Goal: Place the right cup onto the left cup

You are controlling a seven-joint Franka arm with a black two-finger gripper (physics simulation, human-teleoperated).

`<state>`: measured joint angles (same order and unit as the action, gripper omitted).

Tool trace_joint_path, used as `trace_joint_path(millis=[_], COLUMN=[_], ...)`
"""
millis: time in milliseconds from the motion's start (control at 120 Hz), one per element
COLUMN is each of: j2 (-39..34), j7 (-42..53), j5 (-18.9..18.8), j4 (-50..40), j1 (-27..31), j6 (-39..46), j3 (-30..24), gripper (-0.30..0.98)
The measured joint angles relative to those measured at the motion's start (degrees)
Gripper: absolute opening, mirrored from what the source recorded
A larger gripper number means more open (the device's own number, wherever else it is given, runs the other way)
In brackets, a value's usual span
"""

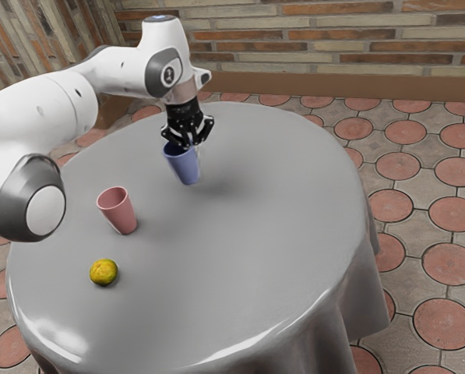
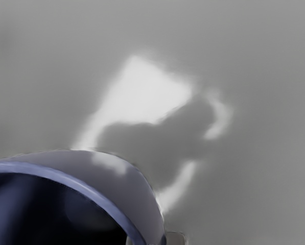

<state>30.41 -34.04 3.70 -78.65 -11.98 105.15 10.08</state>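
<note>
1. Nearest in the exterior view, a yellow fruit (image 1: 103, 272) lay on the table (image 1: 240, 273), a bystander with no part in the stacking, off the straight line between the two cups.

2. Beyond it the pink cup (image 1: 119, 216), presumably the left one of the task, stood upright and apart. Its mouth pointed up and its long axis was vertical, so it offered an open top to receive its partner.

3. Farther off was the blue cup (image 1: 184, 167), taken to be the right one and the one to move. It too was mouth up, base down, its long axis near vertical; whether its base touched the table could not be told.

4. Above it came the gripper (image 1: 193, 149), pointing down, its pincer drawn narrow and closed on the blue cup's wall at the rim, one finger inside and one outside. Such a hold probably served to leave the base free to enter the pink cup, though a one-sided grip might let the cup swing.

5. The step in hand looked like the grasp or the start of the lift. The carry called for height over the pink rim, then a descent with both axes in line.

6. Farthest back rose the brick wall (image 1: 333, 47), well clear of the work.
</note>
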Motion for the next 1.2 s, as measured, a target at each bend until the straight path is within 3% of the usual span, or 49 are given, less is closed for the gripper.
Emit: trace_joint_path(millis=[200, 367, 1200], j2=[-14.44, -19.97, -22.04], j7=[-0.74, -1.41, -2.82], j5=[-2.06, -4.01, -4.7], j4=[-13.98, -18.33, -23.83], j1=[1.7, 4.46, 8.87], j6=[-1.86, -3.03, -3.2], j3=[-0.15, -0.16, 1.05], gripper=[-0.1, -0.1, -0.1])
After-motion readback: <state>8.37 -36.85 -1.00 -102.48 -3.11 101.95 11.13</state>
